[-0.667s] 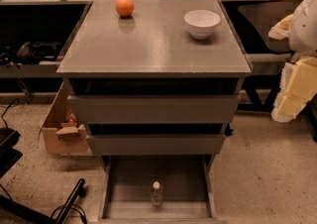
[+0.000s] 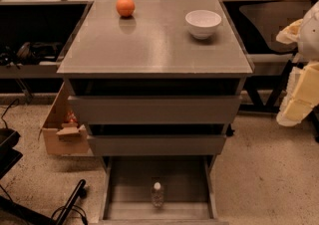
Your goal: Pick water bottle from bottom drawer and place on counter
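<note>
The water bottle (image 2: 157,194) is small and clear with a white cap. It stands upright on the floor of the bottom drawer (image 2: 129,179), which is pulled open at the foot of the cabinet. The counter (image 2: 154,45) is the grey glossy cabinet top above it. My gripper (image 2: 300,100) shows as pale cream parts at the right edge of the view, beside the cabinet at about the height of the upper drawers. It is far from the bottle and holds nothing that I can see.
An orange (image 2: 125,6) and a white bowl (image 2: 203,23) sit at the back of the counter. The two upper drawers (image 2: 154,109) stick out slightly. A cardboard box (image 2: 62,132) stands on the floor to the left. Black equipment legs (image 2: 65,209) are at the lower left.
</note>
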Robot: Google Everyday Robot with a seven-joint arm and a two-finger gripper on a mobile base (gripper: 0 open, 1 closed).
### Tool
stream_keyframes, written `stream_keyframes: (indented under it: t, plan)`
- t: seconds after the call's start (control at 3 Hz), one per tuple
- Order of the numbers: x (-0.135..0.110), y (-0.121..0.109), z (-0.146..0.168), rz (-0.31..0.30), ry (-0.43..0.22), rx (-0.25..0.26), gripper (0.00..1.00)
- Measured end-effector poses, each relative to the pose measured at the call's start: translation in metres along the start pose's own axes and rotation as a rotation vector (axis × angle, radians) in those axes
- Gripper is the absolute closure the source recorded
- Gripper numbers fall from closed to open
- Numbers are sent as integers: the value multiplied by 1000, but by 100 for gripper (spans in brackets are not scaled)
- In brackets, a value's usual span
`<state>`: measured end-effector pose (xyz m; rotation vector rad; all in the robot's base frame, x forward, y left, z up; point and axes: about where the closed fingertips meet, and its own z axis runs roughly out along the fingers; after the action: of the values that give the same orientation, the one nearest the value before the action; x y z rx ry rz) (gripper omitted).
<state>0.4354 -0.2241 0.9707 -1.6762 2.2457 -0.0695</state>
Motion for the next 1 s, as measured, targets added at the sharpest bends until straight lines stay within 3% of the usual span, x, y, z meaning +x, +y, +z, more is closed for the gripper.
stream_keyframes:
  t: [0.33, 0.67, 1.0]
  plan:
    - [23, 16, 42, 57, -95, -54, 0]
    - [46, 52, 103, 114, -255, -103, 0]
    - [59, 70, 158, 167, -433, -89, 0]
